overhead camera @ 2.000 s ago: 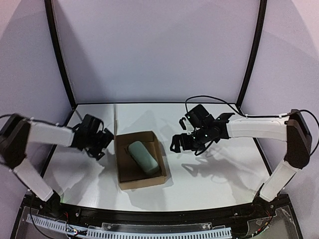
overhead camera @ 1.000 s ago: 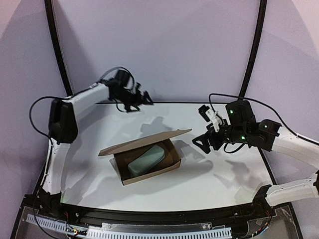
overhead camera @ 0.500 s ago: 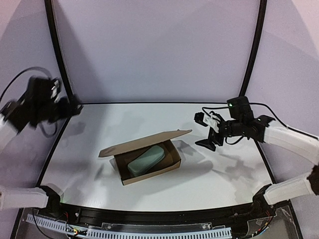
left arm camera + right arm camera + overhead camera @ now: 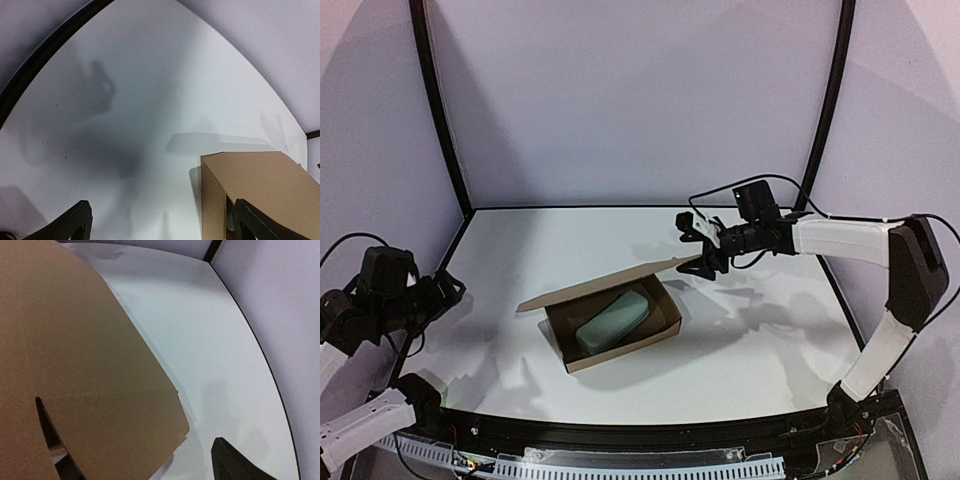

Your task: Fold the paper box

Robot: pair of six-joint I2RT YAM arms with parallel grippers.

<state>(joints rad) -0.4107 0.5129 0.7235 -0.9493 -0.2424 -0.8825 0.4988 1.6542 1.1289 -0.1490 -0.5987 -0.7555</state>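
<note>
The paper box (image 4: 620,345), brown cardboard, stands mid-table with its lid flap (image 4: 620,282) raised and slanting up to the right. My right gripper (image 4: 699,262) is at the flap's right tip. In the right wrist view the flap (image 4: 85,365) fills the left side, and its rounded corner lies between the wide-apart fingers of the right gripper (image 4: 145,460), which is not clamped on it. My left gripper (image 4: 447,288) hovers open over the table's left edge, well clear of the box. In the left wrist view the box's corner (image 4: 250,185) sits just inside the right finger of the left gripper (image 4: 162,227).
A pale grey-green case (image 4: 613,320) lies inside the box. Black frame posts (image 4: 440,110) rise at the back corners, and a black rim (image 4: 840,290) borders the white table. The right arm (image 4: 840,238) stretches across the right side.
The right gripper has moved left to the lid flap's tip and narrowed slightly. The left arm has swung down towards the near left. The box has stayed put.
</note>
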